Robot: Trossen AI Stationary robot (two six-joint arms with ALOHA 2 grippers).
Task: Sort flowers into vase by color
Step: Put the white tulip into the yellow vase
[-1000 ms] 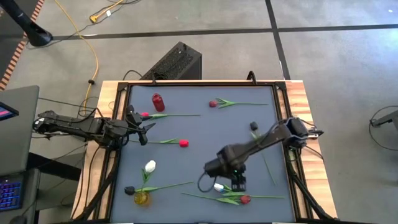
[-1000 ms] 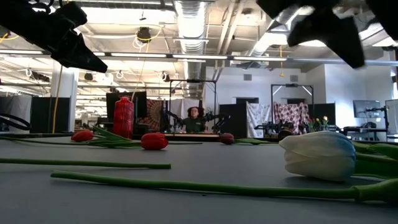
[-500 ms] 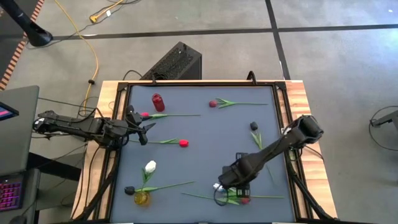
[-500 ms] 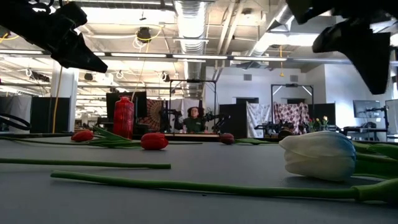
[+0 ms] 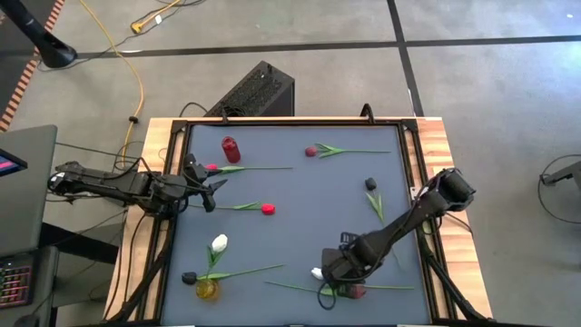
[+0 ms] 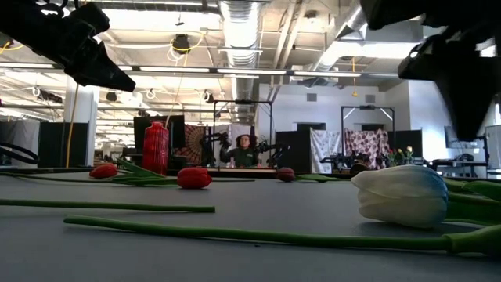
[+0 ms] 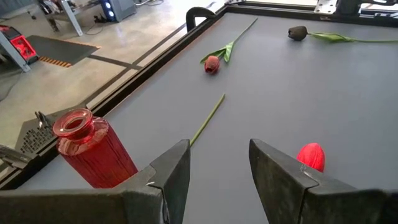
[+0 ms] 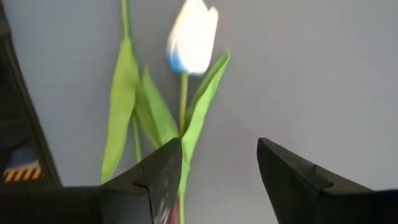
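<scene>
Fingers of the right end effector (image 8: 217, 165) stand apart over the white tulip (image 8: 191, 36); no writing legible.

A dark grey table (image 5: 300, 195) with a black frame and wooden side edges carries scattered tulips. A red vase (image 5: 231, 148) stands near the far left, a yellow vase (image 5: 207, 290) at the near left corner. Red tulips (image 5: 267, 209) lie across the far and middle parts, a white tulip (image 5: 219, 242) near the yellow vase, a dark tulip (image 5: 370, 184) toward the right, and another white tulip (image 8: 193, 34) lies at the near edge.
</scene>
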